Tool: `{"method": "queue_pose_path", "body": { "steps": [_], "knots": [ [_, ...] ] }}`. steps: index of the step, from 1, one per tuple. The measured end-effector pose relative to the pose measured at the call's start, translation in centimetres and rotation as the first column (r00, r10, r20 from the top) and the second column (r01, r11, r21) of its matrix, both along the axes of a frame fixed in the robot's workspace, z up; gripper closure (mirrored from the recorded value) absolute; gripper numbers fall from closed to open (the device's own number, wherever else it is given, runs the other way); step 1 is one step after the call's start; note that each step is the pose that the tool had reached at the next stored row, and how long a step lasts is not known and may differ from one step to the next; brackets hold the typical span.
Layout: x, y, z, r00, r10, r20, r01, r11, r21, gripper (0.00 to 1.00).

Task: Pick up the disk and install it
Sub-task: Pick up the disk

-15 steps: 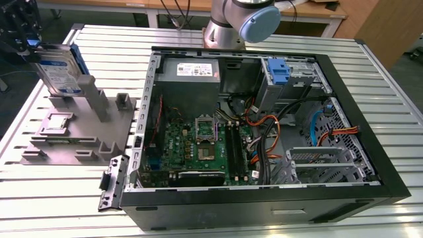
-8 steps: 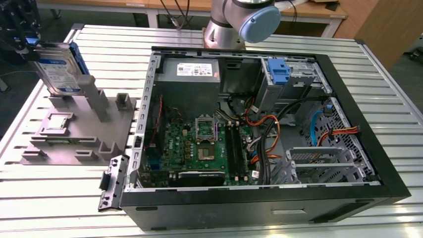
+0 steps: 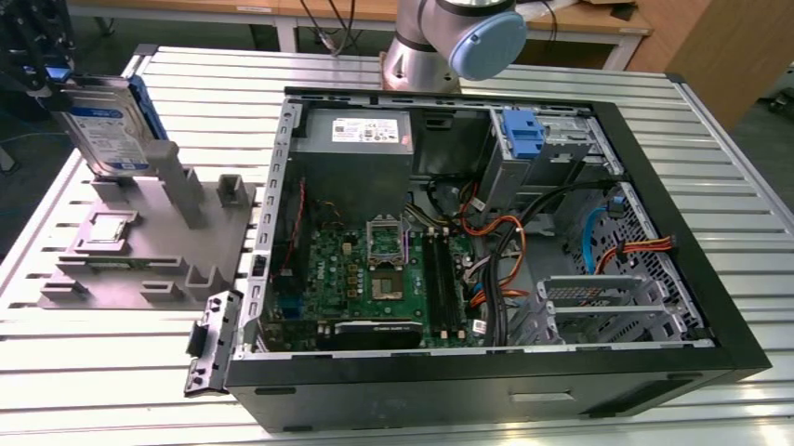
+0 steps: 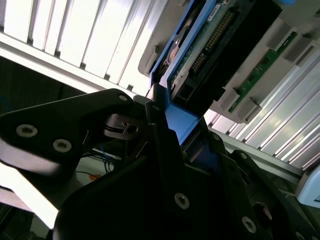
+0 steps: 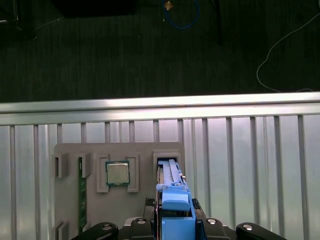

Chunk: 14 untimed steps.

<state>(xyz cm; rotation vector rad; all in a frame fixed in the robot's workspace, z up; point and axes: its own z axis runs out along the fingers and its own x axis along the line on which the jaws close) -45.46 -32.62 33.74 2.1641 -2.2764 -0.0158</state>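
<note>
The disk [image 3: 110, 130] is a silver drive with a white-and-blue label in blue rails. It stands on edge, slightly tilted, over the tall holder of the grey fixture [image 3: 137, 269] at the exterior view's left. My gripper [image 3: 69, 85] grips its upper end, shut on the blue rails. In the first wrist view the disk's blue edge [image 5: 172, 195] runs out from between my gripper [image 5: 175, 222] toward the fixture's slot [image 5: 167, 162]. In the second wrist view the disk's green circuit side [image 4: 210, 40] shows beyond my gripper [image 4: 172, 125].
An open computer case [image 3: 496, 376] lies on the slatted metal table [image 3: 99, 372], with a motherboard [image 3: 372, 269], grey power supply [image 3: 360, 130], orange and black cables [image 3: 509, 251] and a blue bracket [image 3: 523, 135] in the far bay. The fixture [image 5: 70, 150] holds a processor chip [image 5: 117, 173].
</note>
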Motion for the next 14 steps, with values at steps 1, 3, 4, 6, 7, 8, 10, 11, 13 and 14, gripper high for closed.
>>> {"method": "queue_pose_path", "body": {
  "steps": [1, 3, 4, 6, 7, 8, 10, 11, 13, 14],
  "knots": [
    [0.00, 0.00, 0.05, 1.0000, 0.000, 0.0000, 0.000, 1.0000, 0.0000, 0.64],
    [0.00, 0.00, 0.14, 1.0000, 0.000, 0.0000, 0.000, 1.0000, 0.0000, 0.64],
    [0.00, 0.00, 0.18, 1.0000, 0.000, 0.0000, 0.000, 1.0000, 0.0000, 0.64],
    [0.00, 0.00, 0.25, 1.0000, 0.000, 0.0000, 0.000, 1.0000, 0.0000, 0.64],
    [0.00, 0.00, 0.28, 1.0000, 0.000, 0.0000, 0.000, 1.0000, 0.0000, 0.64],
    [0.00, 0.00, 0.32, 1.0000, 0.000, 0.0000, 0.000, 1.0000, 0.0000, 0.64],
    [0.00, 0.00, 0.38, 1.0000, 0.000, 0.0000, 0.000, 1.0000, 0.0000, 0.64],
    [0.00, 0.00, 0.42, 1.0000, 0.000, 0.0000, 0.000, 1.0000, 0.0000, 0.64],
    [0.00, 0.00, 0.48, 1.0000, 0.000, 0.0001, 0.000, 1.0000, 0.0000, 0.64],
    [0.00, 0.00, 0.52, 1.0000, 0.000, 0.0000, 0.000, 1.0000, 0.0000, 0.64]
  ]
}}
